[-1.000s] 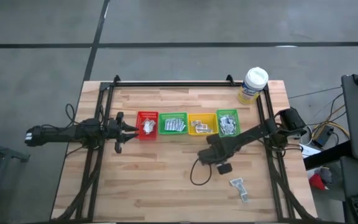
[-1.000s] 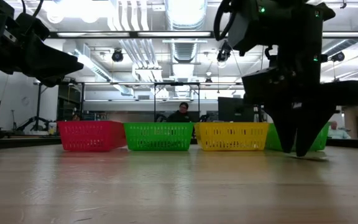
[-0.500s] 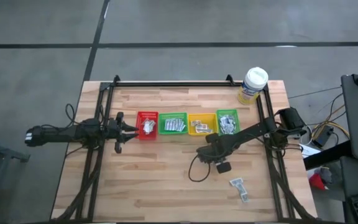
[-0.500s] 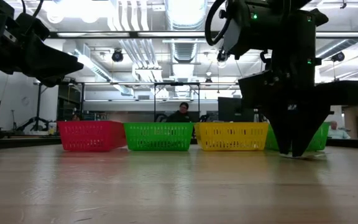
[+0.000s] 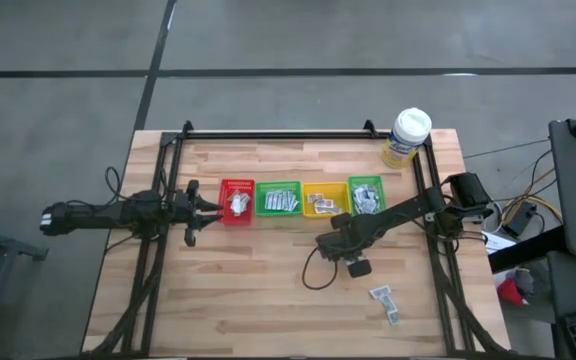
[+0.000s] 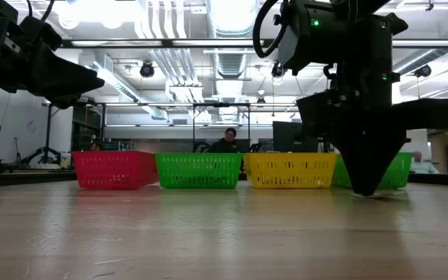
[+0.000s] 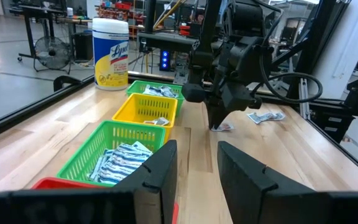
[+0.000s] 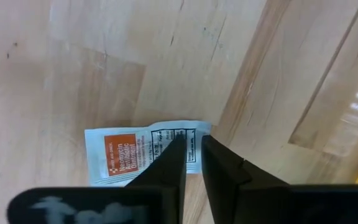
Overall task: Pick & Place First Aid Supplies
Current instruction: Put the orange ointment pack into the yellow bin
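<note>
A white-red sachet (image 8: 135, 155) lies flat on the wooden table (image 5: 268, 280), in front of the right-hand green bin (image 5: 366, 197). My right gripper (image 8: 193, 149) points straight down onto the sachet's end and is shut on it; it also shows in the low view (image 6: 364, 191) and the left wrist view (image 7: 217, 126). Two more sachets (image 5: 386, 300) lie nearer the table's front right. My left gripper (image 7: 197, 168) hovers open at the table's left, beside the red bin (image 5: 236, 200), and touches nothing. My right gripper comes from above, pointing down, with its two fingertips (image 8: 178, 149) closed to a narrow gap on the sachet's printed white end (image 8: 193, 140), opposite the red label. That end lies between the fingers. The sachet lies flat on the table.
Red, green (image 5: 279, 198), yellow (image 5: 324, 200) and green bins stand in a row across the table's middle, each holding sachets. A yellow wipes tub (image 5: 408, 135) stands at the far right corner. Black frame rails run along both sides. People sit in the room beyond.
My right gripper's fingers have drawn together from a clear gap to nearly touching, over the sachet's end. The sachet still lies flat on the table.
</note>
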`<action>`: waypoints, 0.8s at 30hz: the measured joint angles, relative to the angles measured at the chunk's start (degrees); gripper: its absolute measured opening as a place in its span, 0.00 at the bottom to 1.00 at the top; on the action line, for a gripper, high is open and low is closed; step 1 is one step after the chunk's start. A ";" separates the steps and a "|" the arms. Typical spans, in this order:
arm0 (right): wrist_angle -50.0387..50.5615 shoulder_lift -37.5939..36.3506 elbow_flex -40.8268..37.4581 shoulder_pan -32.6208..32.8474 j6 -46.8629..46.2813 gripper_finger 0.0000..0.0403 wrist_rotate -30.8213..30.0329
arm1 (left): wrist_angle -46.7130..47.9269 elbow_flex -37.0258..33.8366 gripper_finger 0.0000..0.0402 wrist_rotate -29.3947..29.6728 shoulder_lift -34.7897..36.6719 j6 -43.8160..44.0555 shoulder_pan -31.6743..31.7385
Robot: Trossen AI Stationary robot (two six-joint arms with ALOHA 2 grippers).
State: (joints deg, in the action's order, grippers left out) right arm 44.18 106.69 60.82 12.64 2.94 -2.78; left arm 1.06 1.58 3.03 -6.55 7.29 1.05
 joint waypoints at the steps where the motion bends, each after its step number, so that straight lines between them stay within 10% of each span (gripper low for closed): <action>1: 0.00 -0.13 -0.04 0.02 -0.24 0.09 -0.20 | 0.02 0.00 0.28 0.00 0.00 0.00 0.00; 24: 9.49 -1.75 7.74 0.20 -1.46 0.02 -3.24 | 0.02 0.00 0.28 0.00 0.02 0.00 0.01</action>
State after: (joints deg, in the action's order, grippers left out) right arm 53.67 104.94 68.55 12.84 1.48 -6.02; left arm 1.08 1.58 3.03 -6.53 7.29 1.06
